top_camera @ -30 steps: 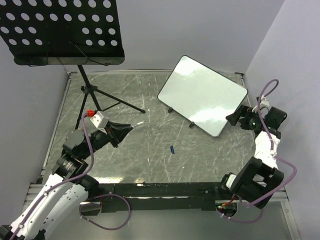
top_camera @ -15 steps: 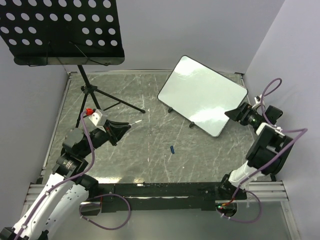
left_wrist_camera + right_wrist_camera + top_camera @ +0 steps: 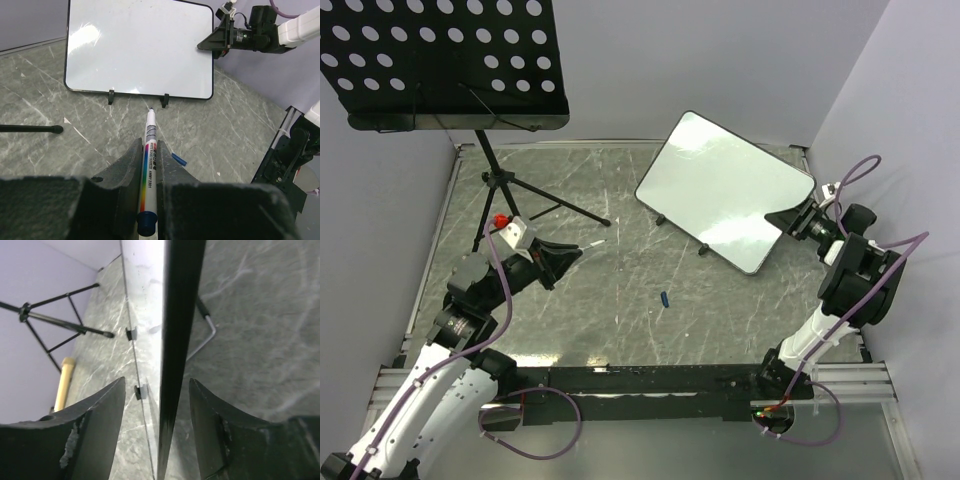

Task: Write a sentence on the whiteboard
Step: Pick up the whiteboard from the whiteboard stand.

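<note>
The left gripper (image 3: 150, 148) is held high, clamped on a marker (image 3: 149, 167) aimed at the blank whiteboard (image 3: 720, 185), which is propped far right on the table (image 3: 620, 200). The right gripper (image 3: 158, 384) is spread astride its edge.

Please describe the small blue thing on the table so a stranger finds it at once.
Find the whiteboard standing at the far right of the grey table. From its black feet, come toward the near edge, slightly left. The blue piece lies there alone: tiny, flat on the table, touching nothing.
</note>
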### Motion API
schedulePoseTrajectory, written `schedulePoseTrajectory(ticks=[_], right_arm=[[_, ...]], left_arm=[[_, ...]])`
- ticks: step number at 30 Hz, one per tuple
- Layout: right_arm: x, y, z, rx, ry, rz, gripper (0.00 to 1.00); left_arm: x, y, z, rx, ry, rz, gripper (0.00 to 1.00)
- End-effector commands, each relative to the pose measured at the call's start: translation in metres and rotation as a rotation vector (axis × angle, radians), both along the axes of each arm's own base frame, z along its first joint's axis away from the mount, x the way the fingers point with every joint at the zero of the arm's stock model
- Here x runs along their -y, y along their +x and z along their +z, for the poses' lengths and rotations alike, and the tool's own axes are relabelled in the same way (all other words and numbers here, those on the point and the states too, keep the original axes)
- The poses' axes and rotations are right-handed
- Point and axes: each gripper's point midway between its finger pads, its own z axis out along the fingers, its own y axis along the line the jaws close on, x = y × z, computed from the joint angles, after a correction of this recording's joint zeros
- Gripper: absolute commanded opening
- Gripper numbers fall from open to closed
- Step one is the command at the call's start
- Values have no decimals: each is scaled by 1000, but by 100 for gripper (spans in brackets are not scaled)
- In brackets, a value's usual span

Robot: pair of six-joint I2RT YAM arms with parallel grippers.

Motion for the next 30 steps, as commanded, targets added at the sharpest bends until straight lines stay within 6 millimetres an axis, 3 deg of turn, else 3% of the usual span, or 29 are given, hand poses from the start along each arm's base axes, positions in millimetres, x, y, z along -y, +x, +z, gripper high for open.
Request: schedulePoseTrajectory(ticks=[1, 5, 17, 20, 25, 26, 30], right_arm=[[-7, 12, 19, 97, -25, 77, 58], [-12, 17, 21, 115, -38, 92, 54], [-11, 18, 19, 119, -50, 109, 21], [-12, 18, 23, 138, -58, 119, 0], [-21, 8, 54, 226, -64, 163, 0], [-22, 5, 70, 290, -100, 174, 0], [-28, -4, 103, 351, -115, 173, 0]], left_arm=[[0, -2, 23, 69, -32, -12, 1], [1, -2, 22, 64, -31, -15, 1], [1, -3, 22, 64, -35, -23, 1], [1, -3, 22, 65, -35, -25, 1], [1, -4, 23, 70, -36, -28, 1], [2, -4, 23, 71, -37, -29, 1], [2, -4, 24, 75, -42, -39, 1]])
